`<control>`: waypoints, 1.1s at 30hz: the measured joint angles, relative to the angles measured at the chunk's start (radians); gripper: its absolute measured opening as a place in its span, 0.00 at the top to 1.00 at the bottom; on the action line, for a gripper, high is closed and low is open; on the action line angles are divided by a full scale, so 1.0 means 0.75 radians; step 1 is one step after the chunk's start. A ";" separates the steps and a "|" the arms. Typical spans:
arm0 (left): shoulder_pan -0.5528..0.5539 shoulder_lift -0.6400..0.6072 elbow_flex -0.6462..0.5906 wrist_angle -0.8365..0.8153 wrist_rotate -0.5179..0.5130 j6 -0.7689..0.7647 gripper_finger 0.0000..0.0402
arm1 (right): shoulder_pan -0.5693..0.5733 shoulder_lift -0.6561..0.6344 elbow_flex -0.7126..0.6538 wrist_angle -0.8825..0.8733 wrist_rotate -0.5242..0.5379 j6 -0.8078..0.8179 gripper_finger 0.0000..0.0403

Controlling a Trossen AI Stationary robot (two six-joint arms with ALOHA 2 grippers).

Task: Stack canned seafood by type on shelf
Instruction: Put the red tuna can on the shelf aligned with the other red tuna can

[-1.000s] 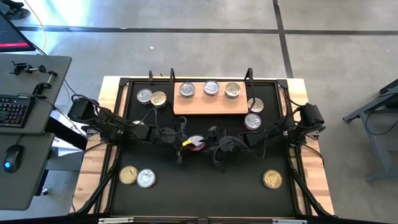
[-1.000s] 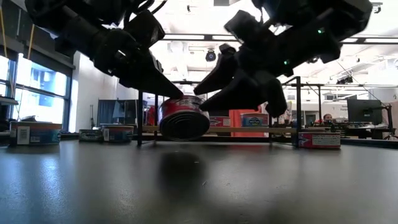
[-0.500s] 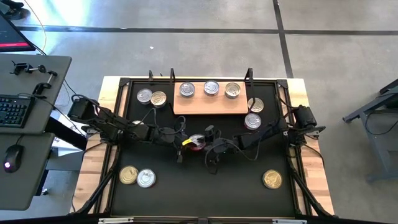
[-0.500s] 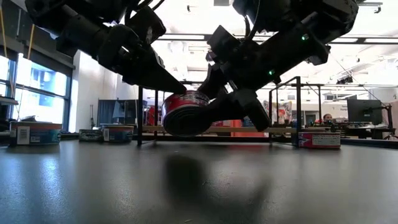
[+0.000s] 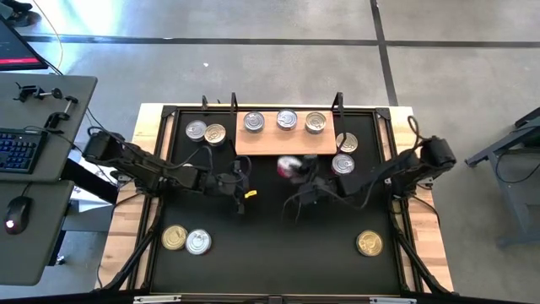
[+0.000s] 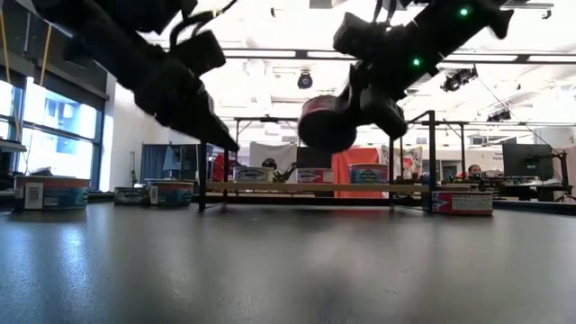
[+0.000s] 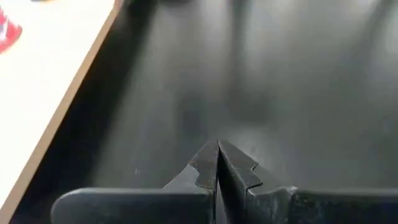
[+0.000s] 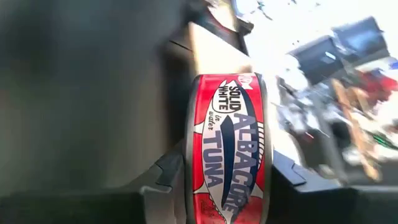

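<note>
A red-labelled tuna can (image 8: 229,149) is in my right gripper (image 5: 295,171), in the air just in front of the near edge of the shelf (image 5: 285,142). The low view shows the can (image 6: 326,123) high above the mat. Three silver-lidded cans (image 5: 287,120) stand in a row on the pale wood shelf. My left gripper (image 5: 242,192) is shut and empty over the mat, left of the held can. Its fingertips (image 7: 217,155) are closed together. My right gripper pinches the tuna can between its two fingers (image 8: 169,173), one on each flat end. The red label wall (image 8: 231,124) faces the wrist camera. The fingers reach in from the table's right side. The can is lifted clear and turned on edge, one round face (image 6: 324,126) towards the near side.
Loose cans stand on the black mat: two at the far left (image 5: 205,132), two right of the shelf (image 5: 344,154), a gold and a silver one near left (image 5: 186,240), and a gold one near right (image 5: 369,243). Posts (image 5: 338,103) stand at the shelf's far corners.
The can has passed from my left gripper to my right. The right gripper closed in on it from the right, then carried it up and towards the far edge, up to the shelf. My left gripper has let go and drawn back towards the table's left.
</note>
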 joint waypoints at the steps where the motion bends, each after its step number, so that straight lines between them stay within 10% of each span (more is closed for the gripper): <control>1: -0.005 0.004 -0.001 -0.012 -0.013 -0.002 1.00 | -0.024 -0.010 0.000 -0.010 0.017 -0.013 0.71; 17: -0.064 0.002 -0.001 0.042 -0.131 -0.022 1.00 | -0.398 0.215 -0.001 0.229 -0.144 -0.252 0.70; 25: -0.071 0.002 -0.001 0.036 -0.131 -0.036 1.00 | -0.419 0.215 -0.002 0.232 -0.251 -0.215 0.31; 33: -0.071 0.002 -0.001 0.036 -0.130 -0.036 1.00 | -0.437 0.215 0.077 0.126 -0.311 -0.128 0.28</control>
